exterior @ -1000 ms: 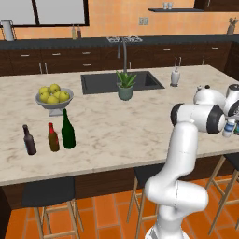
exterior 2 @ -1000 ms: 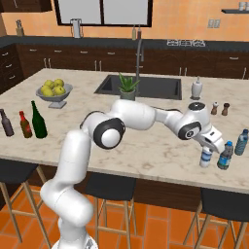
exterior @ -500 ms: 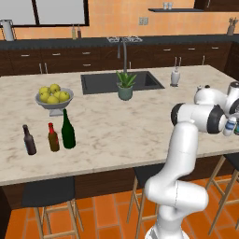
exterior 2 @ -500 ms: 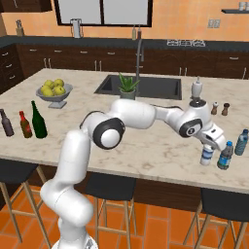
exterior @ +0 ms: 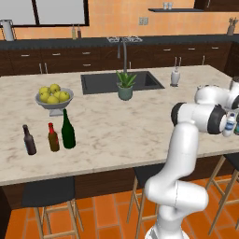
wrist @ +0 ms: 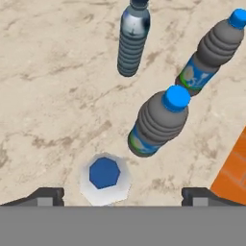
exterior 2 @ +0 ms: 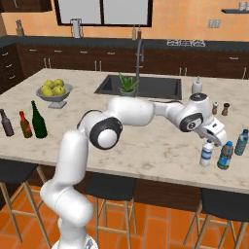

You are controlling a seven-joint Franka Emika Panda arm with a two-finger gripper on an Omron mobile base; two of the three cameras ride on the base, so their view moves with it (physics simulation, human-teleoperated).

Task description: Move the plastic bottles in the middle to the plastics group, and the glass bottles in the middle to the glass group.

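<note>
My gripper (wrist: 121, 196) is open and hangs just above a pale plastic water bottle (wrist: 104, 178) that stands upright on the counter between the two spread fingertips, untouched. In the right base view the gripper (exterior 2: 213, 137) sits over that bottle (exterior 2: 207, 153) at the counter's right end. A bluish dark-capped bottle (wrist: 132, 38) stands further off, with two blue-capped bottles (wrist: 158, 122) (wrist: 211, 48) alongside. The tall dark green glass bottle (exterior: 68, 130) stands at the left end, beside the red-capped brown bottle (exterior: 53, 137) and the blackish bottle (exterior: 29, 140).
A bowl of yellow-green fruit (exterior: 52, 96) stands behind the glass bottles. A potted plant (exterior: 124, 86) sits in front of the sink (exterior: 140, 80). A soap dispenser (exterior 2: 197, 86) and two small shakers (exterior 2: 220, 108) stand behind the arm. The counter's edge (wrist: 230, 163) lies close to the plastic bottles.
The hand has risen slightly off the pale bottle, which stays standing on the counter. Nothing else has moved.
</note>
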